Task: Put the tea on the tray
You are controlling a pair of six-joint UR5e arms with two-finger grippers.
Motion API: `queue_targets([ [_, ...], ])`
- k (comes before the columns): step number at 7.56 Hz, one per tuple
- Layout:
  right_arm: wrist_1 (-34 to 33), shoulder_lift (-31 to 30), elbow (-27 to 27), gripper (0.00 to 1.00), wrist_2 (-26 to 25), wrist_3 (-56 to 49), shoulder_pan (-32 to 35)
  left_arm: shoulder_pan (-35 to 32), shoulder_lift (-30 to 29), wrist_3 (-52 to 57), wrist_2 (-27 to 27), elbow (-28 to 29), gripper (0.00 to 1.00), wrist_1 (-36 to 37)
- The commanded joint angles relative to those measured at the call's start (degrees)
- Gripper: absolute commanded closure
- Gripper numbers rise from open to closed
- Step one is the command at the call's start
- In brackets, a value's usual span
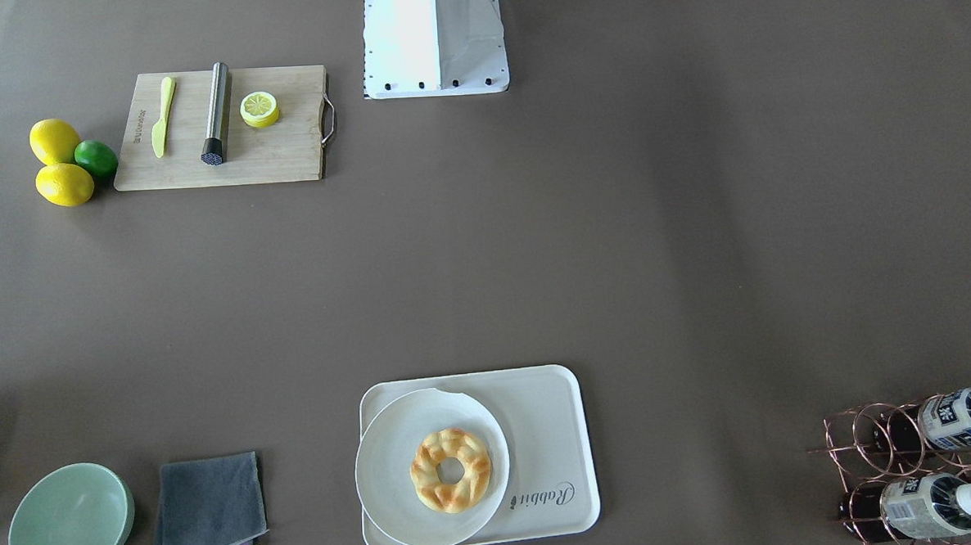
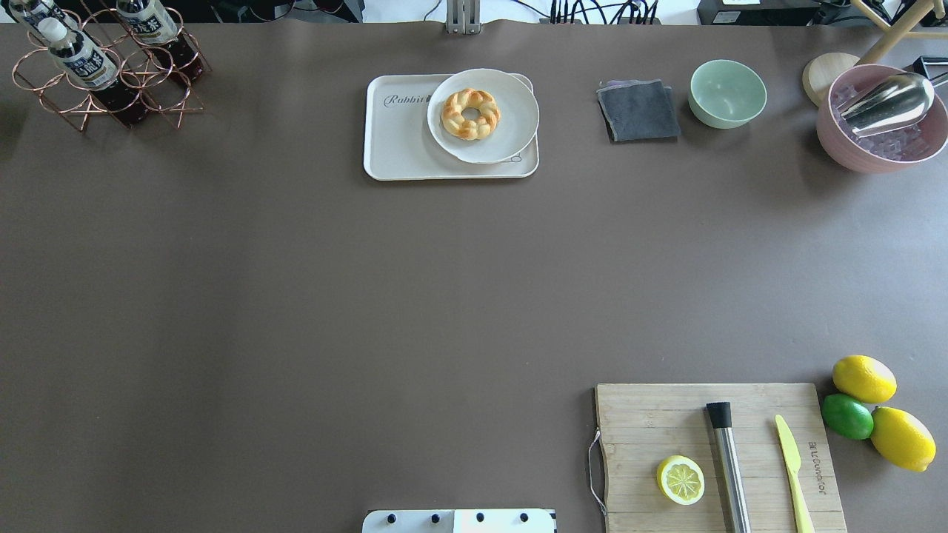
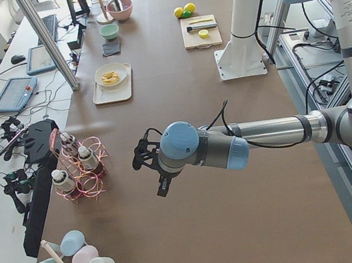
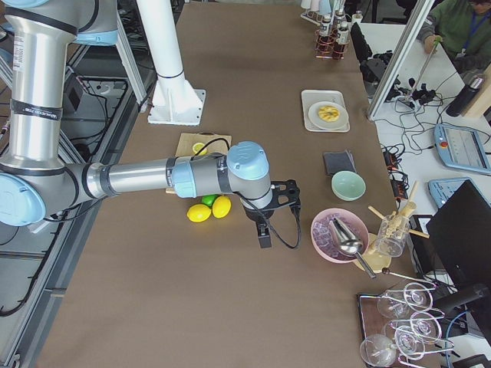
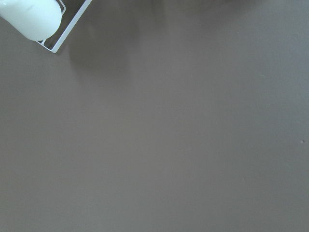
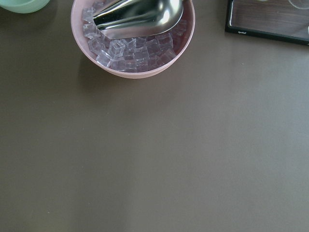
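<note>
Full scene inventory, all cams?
tea bottles: 3, dark liquid, white caps, in copper rack
tray: 1, cream, far edge centre
plate: 1, white, on tray, holds donut
cloth: 1, grey, beside green bowl
pink bowl: 1, holds ice and steel scoop
cutting board: 1, wood, bears lemon half, steel rod, yellow-green knife
lemons: 2, yellow, beside board
lime: 1, green, against lemons
left gripper: 1, black, over table, state unclear
right gripper: 1, black, near pink bowl, state unclear
</note>
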Motion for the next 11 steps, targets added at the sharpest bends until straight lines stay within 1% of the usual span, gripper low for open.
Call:
queue_targets([
  [1,17.5,-3.8,-4.1,0.00,3.0,2.3,0.0,-0.3,-2.5,-4.8,-0.6,1.4,0.02,-7.1],
  [2,17.1,-1.8,-4.1,0.00,4.6,4.2,-0.8,-0.1,-5.7,-10.8,2.2,2.1,0.02,-8.0],
  [3,16.2,0.8,-4.1,0.01,5.0,6.2,-3.9,2.0,-9.1,-16.0,7.3,3.6,0.03,-9.0],
  [4,16.7,2.9,-3.9,0.01,4.4,12.0,-5.8,4.8,-11.5,-23.1,9.3,4.5,0.03,-11.3],
  [5,16.9,3.7,-3.4,0.00,4.4,13.9,-7.5,8.8,-12.3,-30.1,12.4,6.2,0.03,-18.3],
  [6,16.9,4.8,-3.5,0.00,4.3,14.3,-8.5,14.0,-12.3,-37.8,17.7,8.0,0.03,-25.5],
  [7,16.7,6.4,-3.6,0.00,4.3,14.6,-9.0,19.0,-12.8,-42.7,22.9,11.0,0.03,-32.9],
  [8,16.8,6.7,-3.5,0.00,4.2,16.1,-10.2,20.7,-15.6,-48.0,26.5,14.0,0.03,-36.2],
  [9,16.9,6.7,-3.5,0.00,4.4,16.4,-10.4,21.7,-18.4,-49.0,29.9,16.3,0.03,-37.4],
  [11,16.9,6.6,-2.8,0.00,4.3,16.4,-10.4,21.8,-25.1,-49.0,35.7,21.5,0.04,-37.4],
])
